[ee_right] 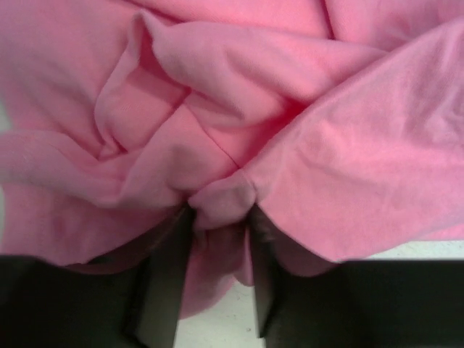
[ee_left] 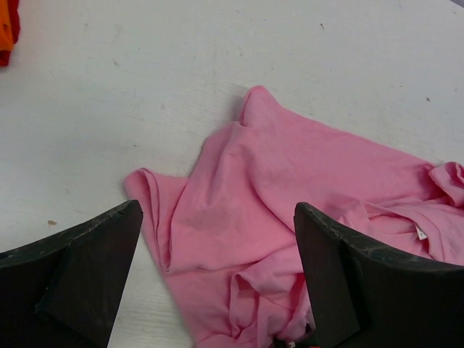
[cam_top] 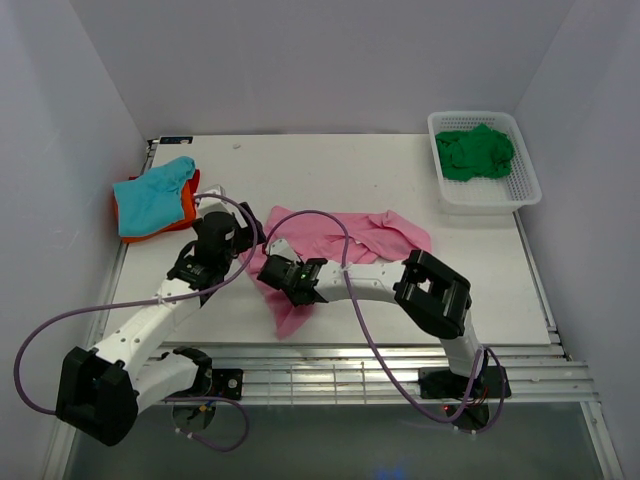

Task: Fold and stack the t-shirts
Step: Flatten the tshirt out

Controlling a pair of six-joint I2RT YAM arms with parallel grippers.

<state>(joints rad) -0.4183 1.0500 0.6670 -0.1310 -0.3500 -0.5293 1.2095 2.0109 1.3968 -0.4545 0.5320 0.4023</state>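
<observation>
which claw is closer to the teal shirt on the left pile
Left. The left claw hangs open over the pink t-shirt's left edge, to the right of the teal t-shirt. The right claw is farther right, pinching a fold of the pink one.

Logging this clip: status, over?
Left claw open, above pink t-shirt. Right claw pinching a fold of it. Teal t-shirt, basket well apart.

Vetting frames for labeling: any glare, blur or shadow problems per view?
Top external: even diffuse light, sharp, slight glare on the near-edge rails. Left wrist: pink t-shirt crisp, soft fold shadows, end effector fingers dark. Right wrist: the t-shirt fills frame, slightly soft; fingers underneath shadowed.
</observation>
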